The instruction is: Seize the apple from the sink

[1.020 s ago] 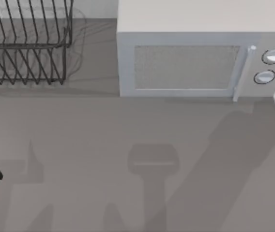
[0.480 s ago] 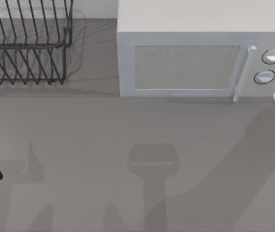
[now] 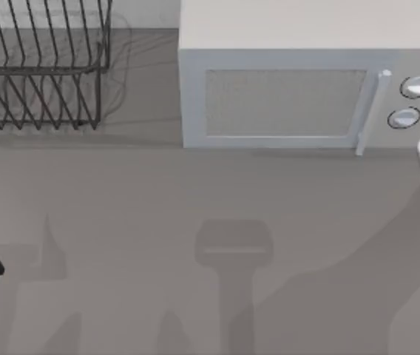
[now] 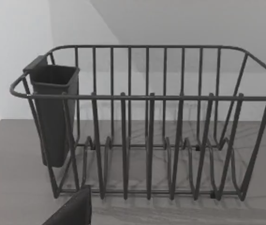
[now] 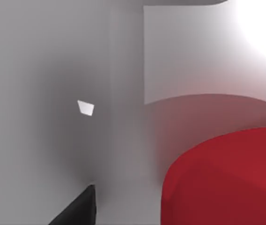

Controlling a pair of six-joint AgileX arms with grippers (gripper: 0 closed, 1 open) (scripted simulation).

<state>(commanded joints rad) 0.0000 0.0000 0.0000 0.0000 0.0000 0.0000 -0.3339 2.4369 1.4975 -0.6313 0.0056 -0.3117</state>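
Apple (image 5: 226, 178) sits close below my right gripper, off to 1 side of its finger (image 5: 77, 211); whether my fingers are apart I cannot tell.

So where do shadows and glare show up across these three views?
Top view: broad arm-shaped shadows fall across the grey table in front of the microwave. Left wrist view: thin wire shadows lie under the dish rack. Right wrist view: a blown-out white glare sits in one corner, and the apple casts a reddish tint on the pale surface beside it.
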